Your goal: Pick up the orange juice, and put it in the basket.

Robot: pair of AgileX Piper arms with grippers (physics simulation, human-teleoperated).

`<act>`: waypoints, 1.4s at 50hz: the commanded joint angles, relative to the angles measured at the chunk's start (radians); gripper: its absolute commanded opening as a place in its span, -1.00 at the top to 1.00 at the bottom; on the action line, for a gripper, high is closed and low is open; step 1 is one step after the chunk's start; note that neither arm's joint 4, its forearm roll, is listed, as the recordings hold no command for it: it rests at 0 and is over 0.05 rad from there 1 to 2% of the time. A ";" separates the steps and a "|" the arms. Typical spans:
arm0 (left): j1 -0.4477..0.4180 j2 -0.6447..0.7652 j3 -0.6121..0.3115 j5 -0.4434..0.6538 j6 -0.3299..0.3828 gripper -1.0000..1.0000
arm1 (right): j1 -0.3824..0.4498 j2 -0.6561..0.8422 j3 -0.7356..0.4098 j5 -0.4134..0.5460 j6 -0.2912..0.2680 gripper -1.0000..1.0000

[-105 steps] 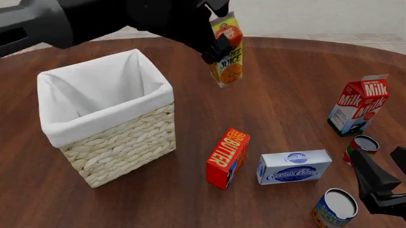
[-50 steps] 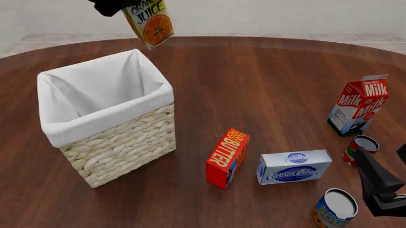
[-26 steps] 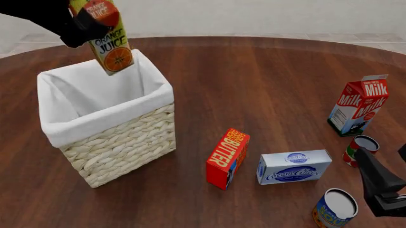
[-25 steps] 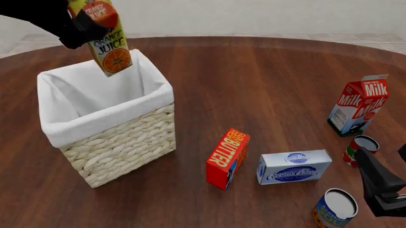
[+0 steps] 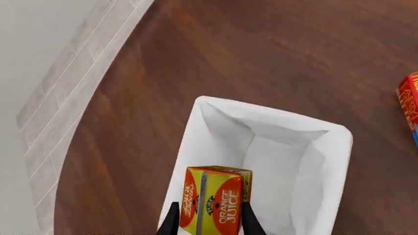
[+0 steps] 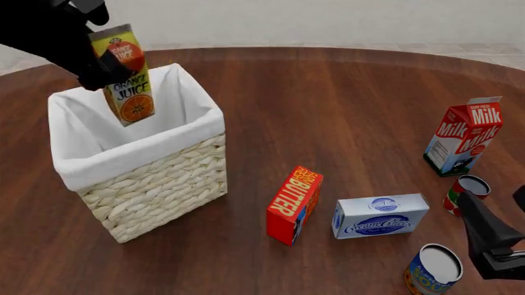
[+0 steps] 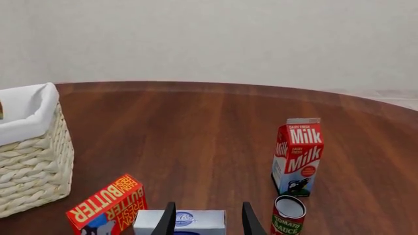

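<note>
Orange juice carton [image 6: 124,77] is clamped near its top by the left gripper [image 6: 92,56], suspended tilted over the basket [image 6: 168,178] opening. Right gripper [image 7: 206,221], jaws apart and empty, sits well apart from the basket.

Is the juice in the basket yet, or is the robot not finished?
Nearly. Done: the small orange and yellow-green juice carton is picked up, off the table. In hand: the left claw grips it right over the big pale wicker basket with white cloth lining. Left: lower it in and let go. The right claw is open, holding nothing.
</note>
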 commanded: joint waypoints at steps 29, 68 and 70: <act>0.034 0.098 0.071 -0.037 -0.002 1.00 | 0.016 0.065 0.020 -0.061 0.006 -1.00; 0.027 0.044 0.039 -0.032 -0.022 -1.00 | 0.018 0.065 0.021 -0.061 0.007 -1.00; 0.017 0.016 0.047 -0.023 -0.025 -1.00 | 0.021 0.065 0.021 -0.062 0.007 -1.00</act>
